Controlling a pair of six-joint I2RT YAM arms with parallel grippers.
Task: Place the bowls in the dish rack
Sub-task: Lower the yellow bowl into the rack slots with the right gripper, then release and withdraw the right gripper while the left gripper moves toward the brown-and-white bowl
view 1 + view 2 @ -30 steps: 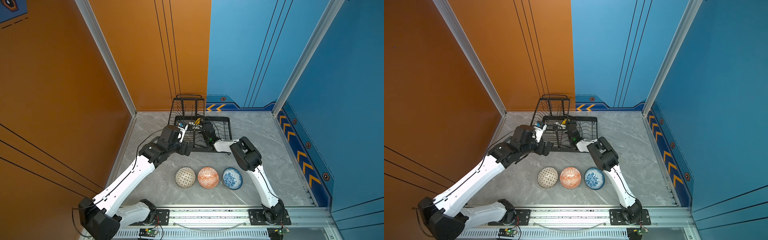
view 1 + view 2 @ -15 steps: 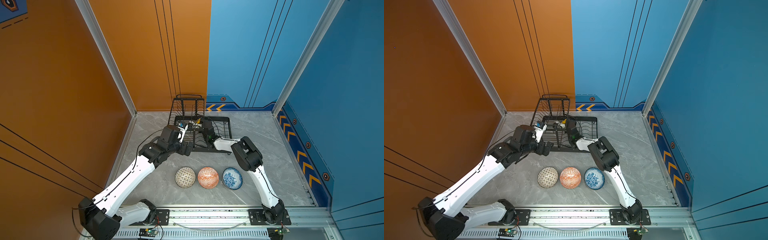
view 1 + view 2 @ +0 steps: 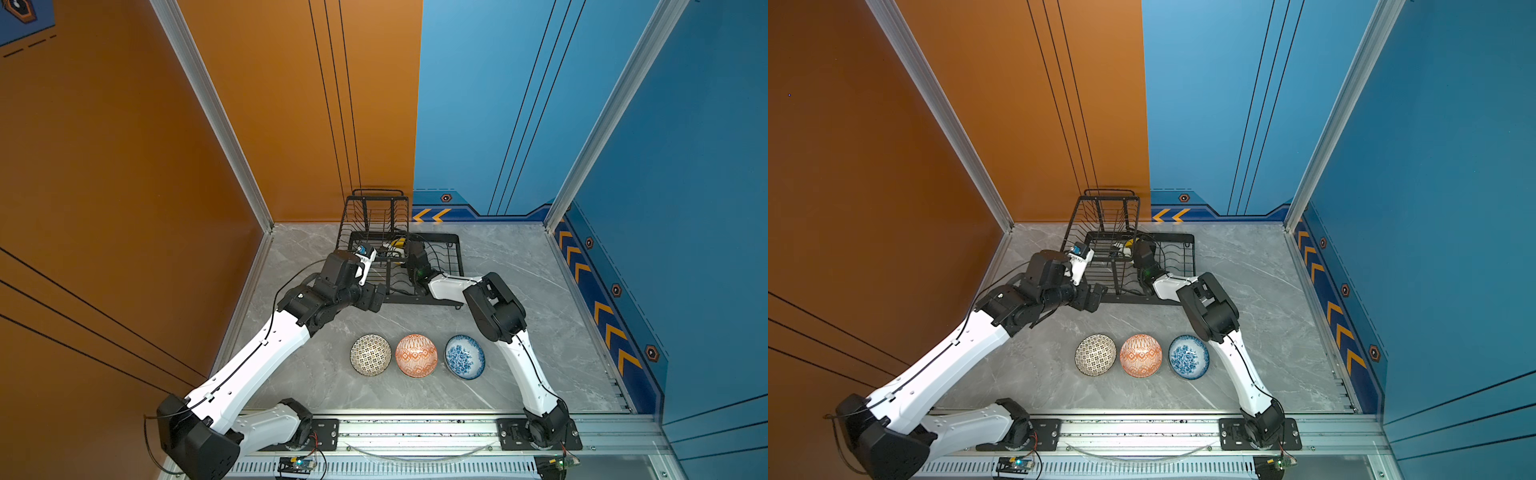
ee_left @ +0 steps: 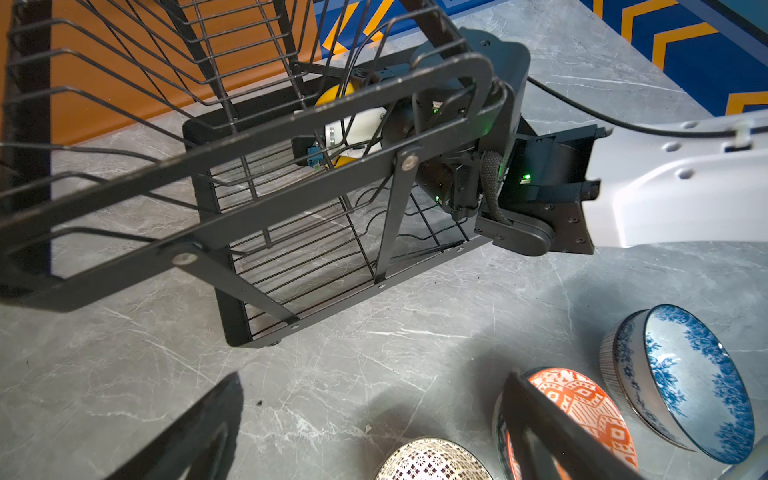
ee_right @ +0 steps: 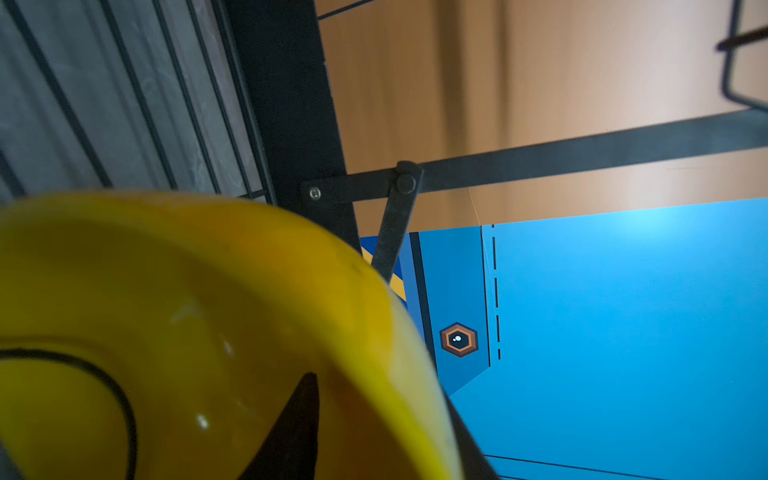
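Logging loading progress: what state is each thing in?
dish rack: one bowl inside.
yellow bowl: in the rack.
dark patterned bowl: on the table, mouth up.
orange bowl: on the table, mouth up.
blue bowl: on the table, mouth up.
left tool: open, empty, outside the rack.
right tool: in the rack, finger inside the yellow bowl; grip unclear.

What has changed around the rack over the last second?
The right hand edged slightly farther into the dish rack, at the yellow bowl; whether it grips the bowl is unclear. Unchanged: the open left hand, the rack, and the dark-patterned bowl, orange bowl and blue bowl in front of it.
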